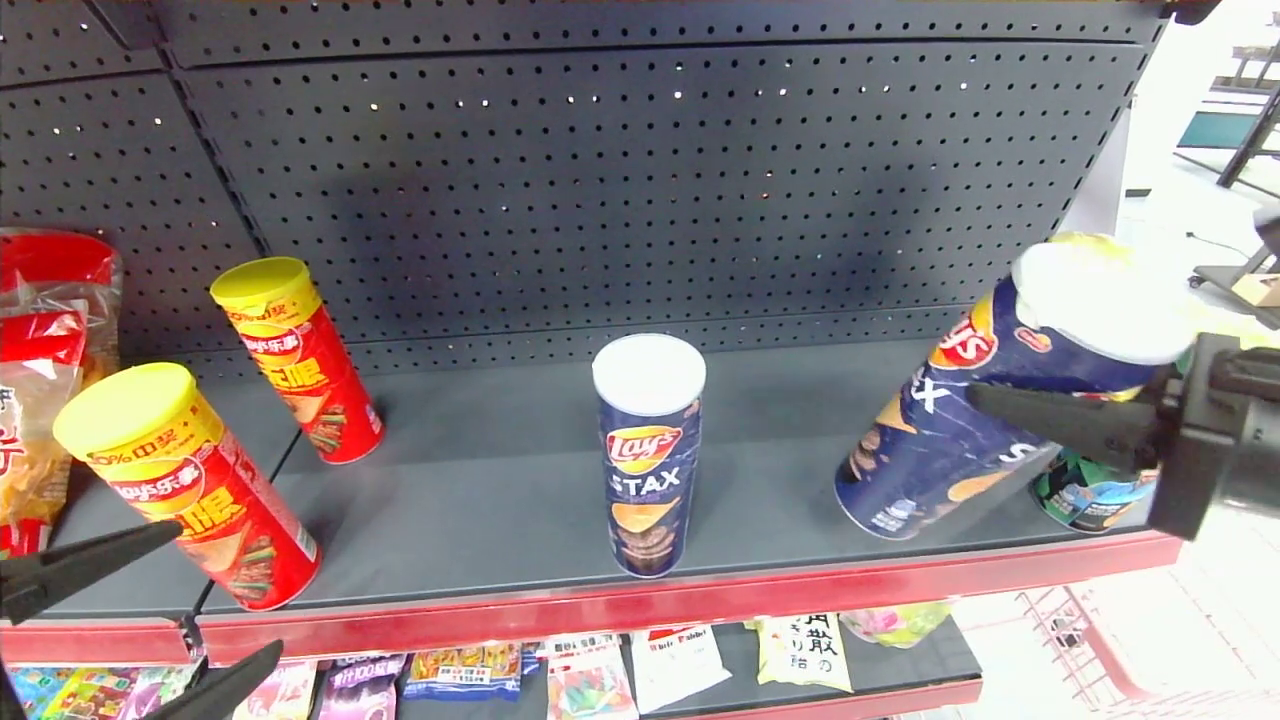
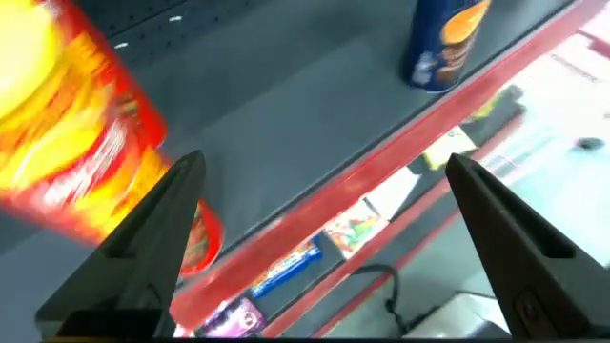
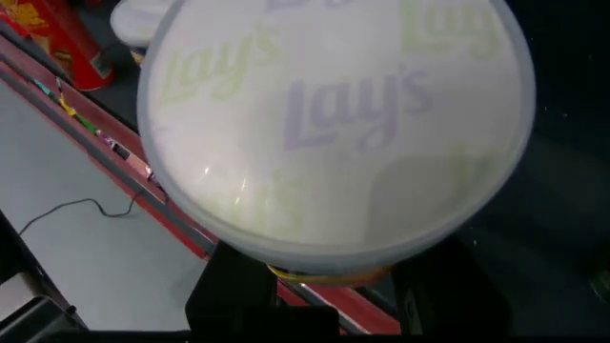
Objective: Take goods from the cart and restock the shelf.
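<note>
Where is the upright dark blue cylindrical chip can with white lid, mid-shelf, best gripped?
Grip the dark blue chip can around its mid-body, coming from the open front: it stands upright, with bare gray shelf either side and the pegboard panel behind.

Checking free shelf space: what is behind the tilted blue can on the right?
A green-and-black container sits on the shelf behind the tilted blue can. Just its lower part shows; the rest is covered.
</note>
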Robot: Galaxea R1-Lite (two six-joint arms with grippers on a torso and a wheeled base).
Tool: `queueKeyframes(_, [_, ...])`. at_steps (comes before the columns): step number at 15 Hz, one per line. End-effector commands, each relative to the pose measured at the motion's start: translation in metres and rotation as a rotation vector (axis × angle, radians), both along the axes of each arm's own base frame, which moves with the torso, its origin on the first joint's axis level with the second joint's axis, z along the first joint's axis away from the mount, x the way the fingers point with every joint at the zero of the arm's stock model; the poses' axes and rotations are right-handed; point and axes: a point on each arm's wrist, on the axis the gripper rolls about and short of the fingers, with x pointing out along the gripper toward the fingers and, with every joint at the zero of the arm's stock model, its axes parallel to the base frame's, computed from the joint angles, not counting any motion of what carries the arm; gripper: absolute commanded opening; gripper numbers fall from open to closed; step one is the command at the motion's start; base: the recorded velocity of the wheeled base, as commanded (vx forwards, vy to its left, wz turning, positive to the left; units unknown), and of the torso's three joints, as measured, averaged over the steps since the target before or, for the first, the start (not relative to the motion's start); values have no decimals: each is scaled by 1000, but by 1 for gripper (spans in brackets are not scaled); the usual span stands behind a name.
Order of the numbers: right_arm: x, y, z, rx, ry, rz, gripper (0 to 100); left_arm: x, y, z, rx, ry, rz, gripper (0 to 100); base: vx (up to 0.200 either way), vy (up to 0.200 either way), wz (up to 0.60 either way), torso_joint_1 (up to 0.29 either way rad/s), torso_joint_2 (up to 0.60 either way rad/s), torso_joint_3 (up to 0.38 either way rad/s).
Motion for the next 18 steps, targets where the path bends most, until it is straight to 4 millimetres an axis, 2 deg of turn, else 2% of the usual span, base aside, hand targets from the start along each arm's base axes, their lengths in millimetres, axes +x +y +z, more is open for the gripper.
queueKeyframes(1, [38, 18, -3, -12, 63, 32, 0, 24, -9, 6, 4, 64, -59, 100, 0, 0, 0, 0, 0, 0])
queueKeyframes(5, [99, 38, -8, -21, 109, 31, 0, 46, -24, 9, 24, 120, -126, 100, 0, 0, 0, 0, 0, 0])
queueKeyframes(8, [126, 48, -9, -26, 110, 34, 0, 47, -24, 8, 28, 127, -119, 100, 0, 0, 0, 0, 0, 0])
queueKeyframes(13, [155, 62, -11, -66, 85, 52, 0, 48, -29, 7, 48, 133, -121, 100, 0, 0, 0, 0, 0, 0])
queueKeyframes(17, [171, 71, -12, -91, 67, 65, 0, 54, -31, 9, 49, 136, -121, 100, 0, 0, 0, 0, 0, 0])
queueKeyframes(18, [171, 78, -14, -97, 65, 85, 0, 54, -31, 9, 49, 136, -121, 100, 0, 0, 0, 0, 0, 0])
